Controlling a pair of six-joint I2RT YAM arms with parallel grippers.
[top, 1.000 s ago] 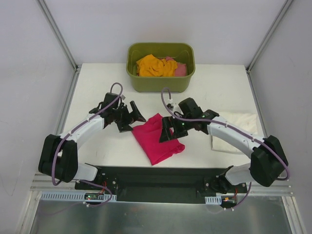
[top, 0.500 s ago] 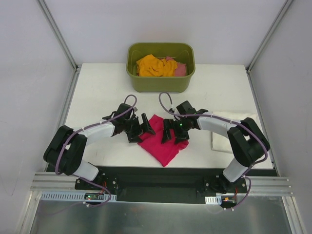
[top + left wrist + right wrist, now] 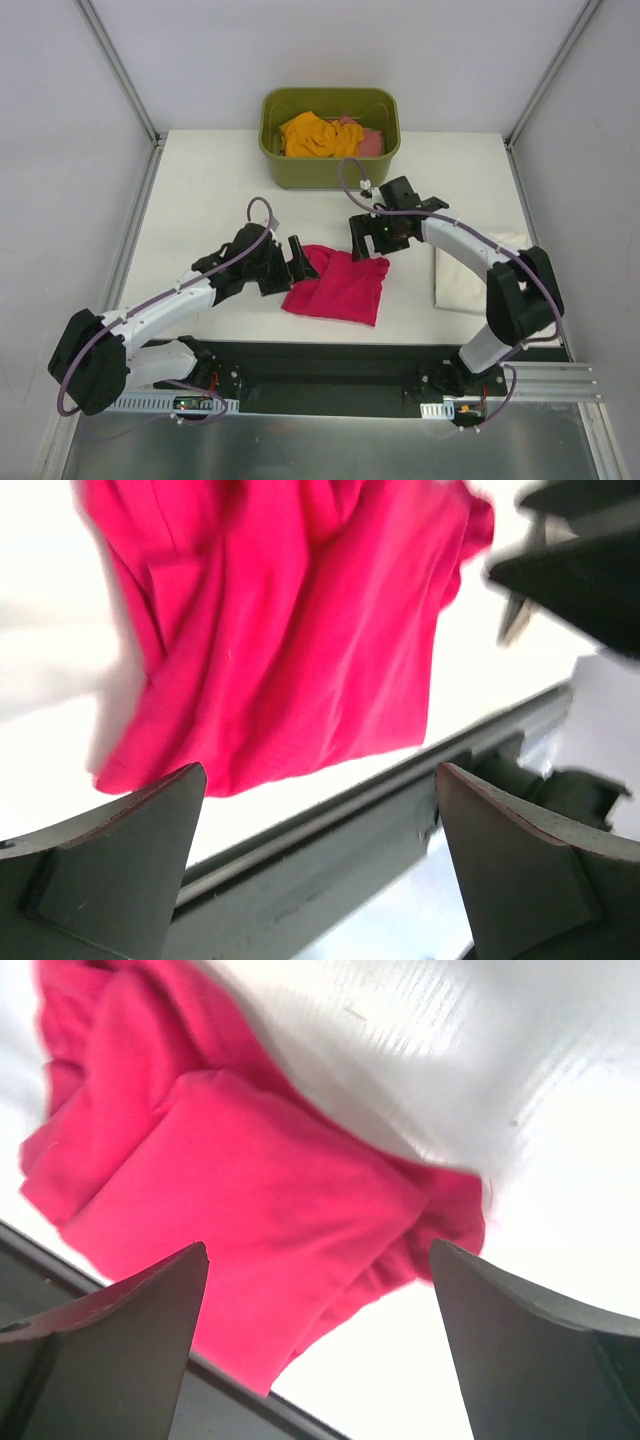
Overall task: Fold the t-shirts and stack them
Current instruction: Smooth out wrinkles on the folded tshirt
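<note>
The left jaws are seen spread wide, nothing gripped, tipped low just beside the left edge of the crimson-pink t-shirt. That shirt is laid rumpled on the white surface, near its front edge. Behind it, the orange t-shirt and the salmon-pink t-shirt are bundled in the olive-green tub. The right jaws are held open too, empty, above the crimson shirt's far right corner. Farthest right, the cream-white t-shirt lies folded into a rectangle.
</note>
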